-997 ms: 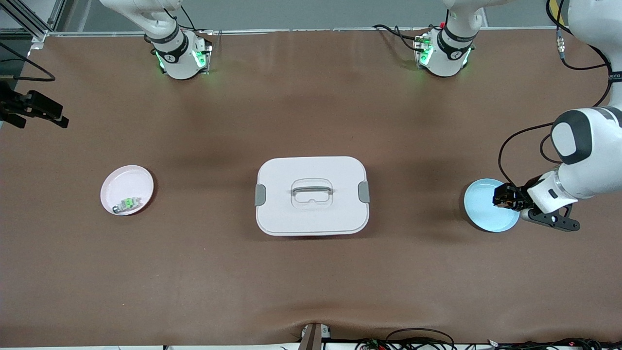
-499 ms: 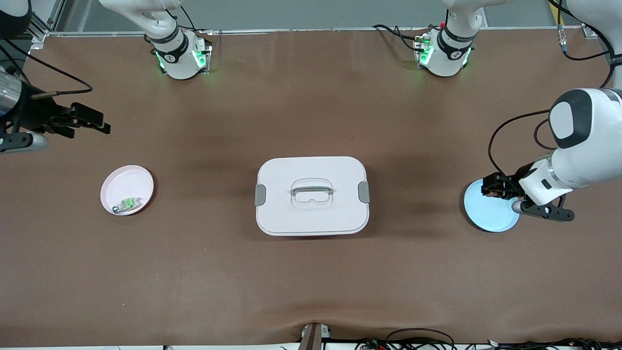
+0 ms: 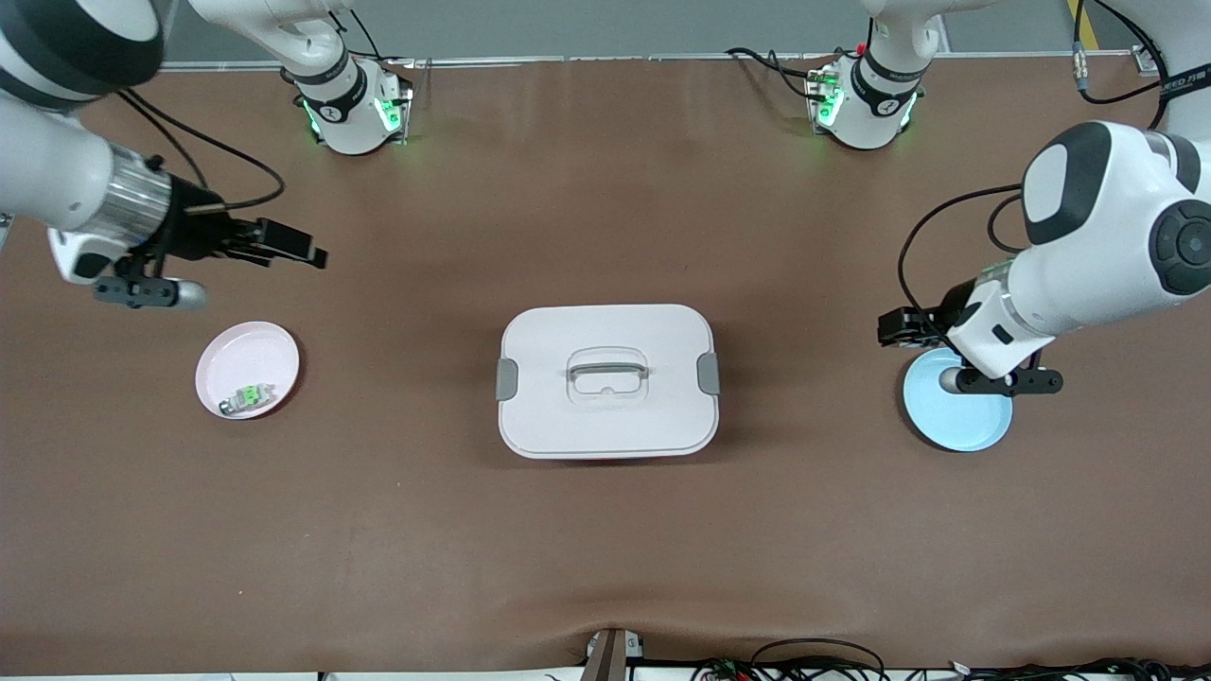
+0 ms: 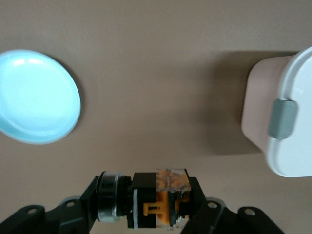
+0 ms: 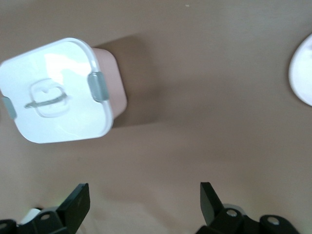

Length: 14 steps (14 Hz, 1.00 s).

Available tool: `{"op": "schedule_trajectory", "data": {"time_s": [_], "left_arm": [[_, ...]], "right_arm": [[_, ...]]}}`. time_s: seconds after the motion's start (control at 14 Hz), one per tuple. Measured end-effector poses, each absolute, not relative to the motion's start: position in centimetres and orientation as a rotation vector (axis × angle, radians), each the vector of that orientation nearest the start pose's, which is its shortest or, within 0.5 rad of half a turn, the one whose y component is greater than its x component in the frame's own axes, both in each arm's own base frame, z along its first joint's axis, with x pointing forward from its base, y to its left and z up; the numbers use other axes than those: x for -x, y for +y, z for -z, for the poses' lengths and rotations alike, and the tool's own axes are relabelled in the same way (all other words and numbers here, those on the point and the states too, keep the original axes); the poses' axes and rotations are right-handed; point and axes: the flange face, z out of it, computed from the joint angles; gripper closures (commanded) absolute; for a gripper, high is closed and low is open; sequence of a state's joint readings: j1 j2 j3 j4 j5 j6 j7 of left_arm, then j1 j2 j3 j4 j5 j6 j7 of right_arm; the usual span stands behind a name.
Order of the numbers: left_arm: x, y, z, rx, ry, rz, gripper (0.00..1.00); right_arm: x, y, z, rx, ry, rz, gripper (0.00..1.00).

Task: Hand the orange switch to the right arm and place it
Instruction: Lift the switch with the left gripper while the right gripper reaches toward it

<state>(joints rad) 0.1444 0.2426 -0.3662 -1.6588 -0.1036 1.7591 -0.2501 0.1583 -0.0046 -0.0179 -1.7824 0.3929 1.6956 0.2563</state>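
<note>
Our left gripper is clamped on the orange switch, which sits crosswise between the fingers, in the air over the table just beside the blue plate, toward the left arm's end. Our right gripper hangs with its fingers spread wide and empty over the table near the pink plate, where the green-marked component lies. The white lidded box stands between both grippers. We judge the handover step is starting: we should bring both grippers together above the box, leave a free end of the switch exposed, and loosen the left grip only when the right fingers are firmly closed.
</note>
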Motion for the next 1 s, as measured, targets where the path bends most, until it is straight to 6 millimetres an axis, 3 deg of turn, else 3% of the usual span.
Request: {"op": "schedule_trajectory", "data": {"time_s": [0.28, 0.64, 0.78, 1.0], "left_arm": [[-58.6, -18.7, -48.8, 3.274, -0.492, -0.386, 1.00], [-56.2, -26.0, -51.1, 3.202, -1.012, -0.597, 1.00], [-55.5, -28.7, -51.4, 3.159, -1.148, -0.714, 1.00], [-55.0, -31.2, -51.1, 3.110, -1.249, -0.858, 1.00]], "right_arm": [[-52.2, 15.8, -52.4, 2.703, 0.375, -0.167, 0.00], [-49.4, 25.0, -52.1, 2.626, 0.552, -0.050, 0.00], [-48.2, 28.1, -51.5, 2.564, 0.601, -0.009, 0.00], [-46.4, 31.7, -51.0, 2.434, 0.684, 0.024, 0.00]]}}
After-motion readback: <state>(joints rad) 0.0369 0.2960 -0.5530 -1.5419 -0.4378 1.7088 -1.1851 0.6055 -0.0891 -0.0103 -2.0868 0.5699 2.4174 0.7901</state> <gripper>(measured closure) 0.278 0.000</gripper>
